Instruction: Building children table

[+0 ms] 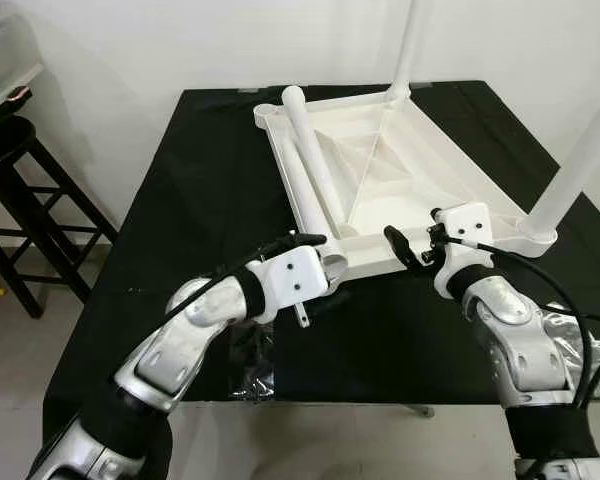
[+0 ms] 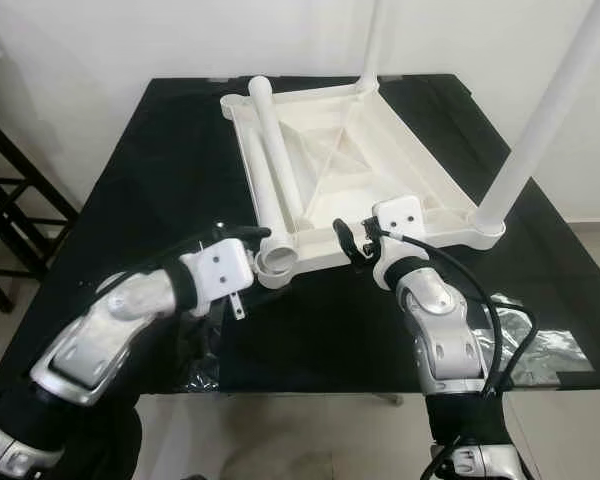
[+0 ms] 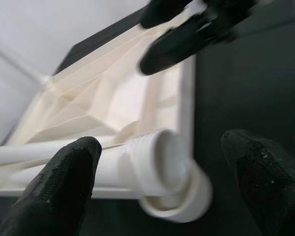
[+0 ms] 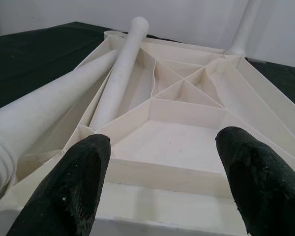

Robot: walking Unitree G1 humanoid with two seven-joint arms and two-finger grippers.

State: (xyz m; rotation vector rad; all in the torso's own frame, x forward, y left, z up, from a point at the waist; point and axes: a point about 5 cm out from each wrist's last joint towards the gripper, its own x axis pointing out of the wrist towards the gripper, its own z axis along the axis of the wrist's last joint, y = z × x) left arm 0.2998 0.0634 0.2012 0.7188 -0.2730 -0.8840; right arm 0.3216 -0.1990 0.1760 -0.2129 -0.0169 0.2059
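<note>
So the white plastic kids' tabletop (image 1: 400,170) is lying upside down on a black table (image 1: 180,200), ribbed underside facing up. Two legs are already standing up in their corner sockets: one at the far corner (image 1: 410,45) and one at the near right corner (image 1: 580,165). Two more loose legs are lying inside the tabletop along its left edge, side by side; the longer one (image 1: 305,150) reaches toward the far left socket.

The left gripper (image 3: 157,172) has its fingers spread wide apart, one on each side of the threaded end of a loose leg (image 3: 147,164), not touching it as far as I can see. That threaded end sits right at the near left corner socket (image 3: 182,206), between the two pads.

The right gripper (image 4: 162,172) is also open, fingers well apart, hovering just in front of the tabletop's near rim, with the ribbed triangle sections straight ahead of the fingertips.

There's a black wooden stool (image 1: 20,210) off beside the table.
</note>
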